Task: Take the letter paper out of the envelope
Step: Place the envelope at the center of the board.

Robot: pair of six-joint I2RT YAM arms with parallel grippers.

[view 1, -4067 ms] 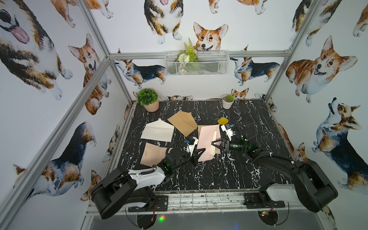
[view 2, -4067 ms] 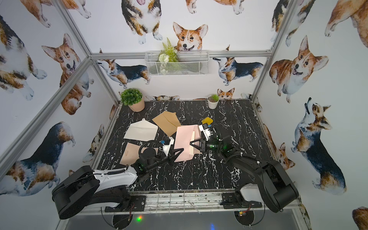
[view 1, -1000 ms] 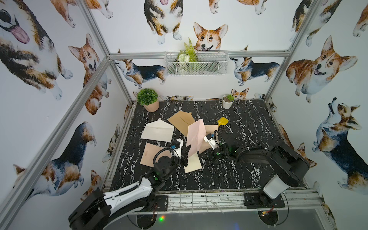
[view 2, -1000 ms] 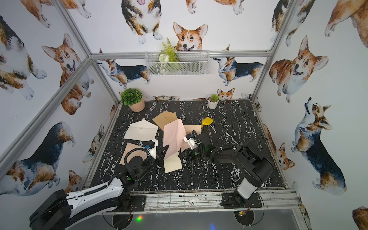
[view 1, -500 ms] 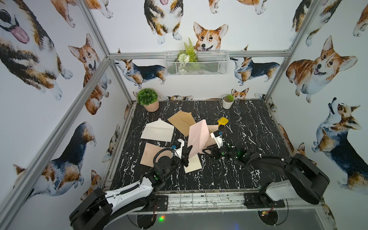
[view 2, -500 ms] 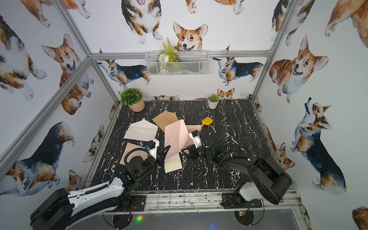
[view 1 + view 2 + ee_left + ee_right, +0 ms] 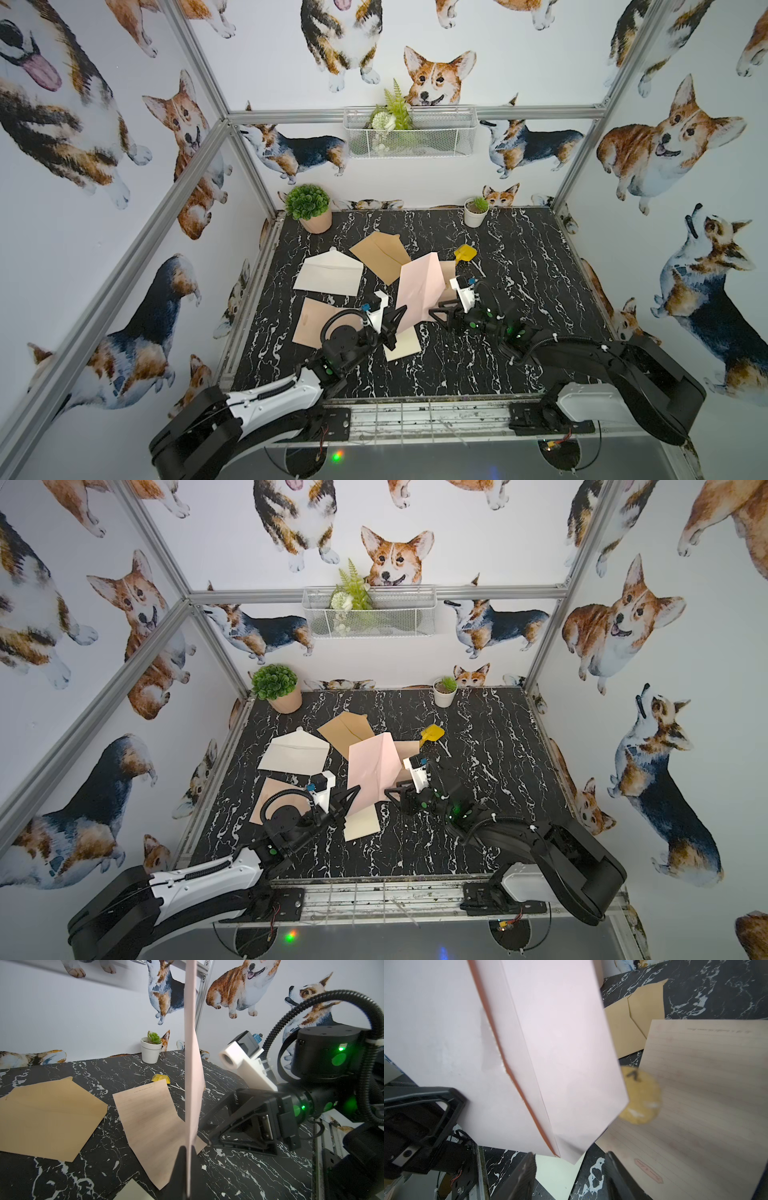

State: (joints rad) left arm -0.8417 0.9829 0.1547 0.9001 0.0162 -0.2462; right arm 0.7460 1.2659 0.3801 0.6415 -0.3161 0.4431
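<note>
Right now L gripper (image 7: pixel 395 326) is clamped tight on the bottom edge of the pink envelope (image 7: pixel 417 286), holding it upright; it shows edge-on in the L wrist view. R gripper (image 7: pixel 205 1133) sits low just beside it w/ jaws parted, gripping nothing; the envelope's lower corner hangs near the gap. Letter paper (image 7: pixel 149 1118), tan & lined, lies flat on the black marble table (image 7: pixel 519 257), outside the envelope, near corner by the R fingertips. Cream sheet (image 7: pixel 402 345) lies on the table below the envelope.

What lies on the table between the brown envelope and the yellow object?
The lined letter paper, lying flat; the left wrist view shows it best.
</note>
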